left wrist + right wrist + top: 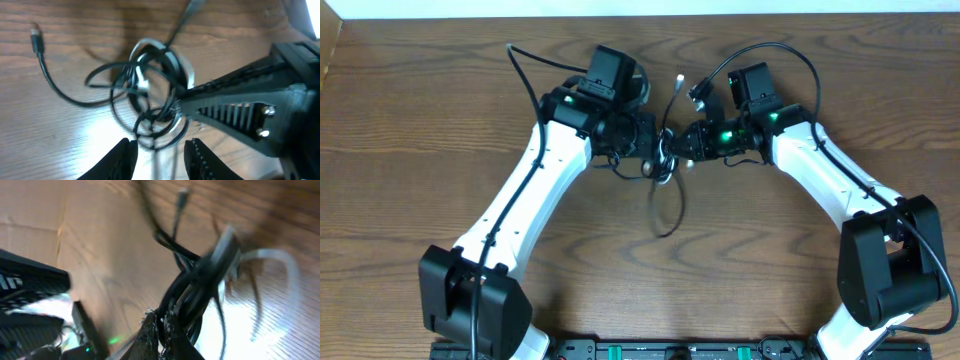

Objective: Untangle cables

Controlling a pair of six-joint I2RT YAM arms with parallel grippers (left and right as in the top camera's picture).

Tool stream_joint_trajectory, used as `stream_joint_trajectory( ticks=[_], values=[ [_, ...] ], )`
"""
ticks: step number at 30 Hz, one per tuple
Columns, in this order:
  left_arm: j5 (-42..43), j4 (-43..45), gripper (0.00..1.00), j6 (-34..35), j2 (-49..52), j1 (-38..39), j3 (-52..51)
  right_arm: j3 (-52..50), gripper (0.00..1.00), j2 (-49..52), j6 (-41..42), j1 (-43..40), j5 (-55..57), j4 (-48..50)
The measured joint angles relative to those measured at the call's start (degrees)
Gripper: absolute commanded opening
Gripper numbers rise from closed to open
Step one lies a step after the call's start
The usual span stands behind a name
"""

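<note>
The cables (666,212) are a knot of thin black cords and a white one held up above the wooden table between my two grippers, with a black loop trailing toward the front. In the left wrist view the knot (150,92) lies just ahead of my left gripper (161,145), which is open; blurred strands pass between its fingers without being pinched. A black cord ends in a small plug (35,36) at the far left. My right gripper (162,322) is shut on a bundle of black cables (200,275), and the white cable (280,255) arcs off to the right. From overhead the left gripper (653,150) and right gripper (680,148) nearly touch.
A loose plug end (680,80) points toward the table's back edge. Thick arm wires (790,50) arch above the right arm. The arm bases and a black rail (660,350) line the front edge. A raised board (328,55) borders the far left.
</note>
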State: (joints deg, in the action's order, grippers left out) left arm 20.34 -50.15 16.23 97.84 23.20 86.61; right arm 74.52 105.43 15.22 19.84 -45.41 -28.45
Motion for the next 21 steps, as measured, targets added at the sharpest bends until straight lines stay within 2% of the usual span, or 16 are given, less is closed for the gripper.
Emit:
stream_joint_trajectory(
  ticks=[9, 21],
  values=[
    [4.3, -0.1, 0.38, 0.0, 2.9, 0.4, 0.0, 0.0, 0.01, 0.0, -1.0, -0.3, -6.2, 0.8],
    [7.3, 0.0, 0.38, 0.5, 10.5, 0.4, 0.0, -0.1, 0.01, 0.2, -1.1, -4.9, -12.0, 0.9]
  ],
)
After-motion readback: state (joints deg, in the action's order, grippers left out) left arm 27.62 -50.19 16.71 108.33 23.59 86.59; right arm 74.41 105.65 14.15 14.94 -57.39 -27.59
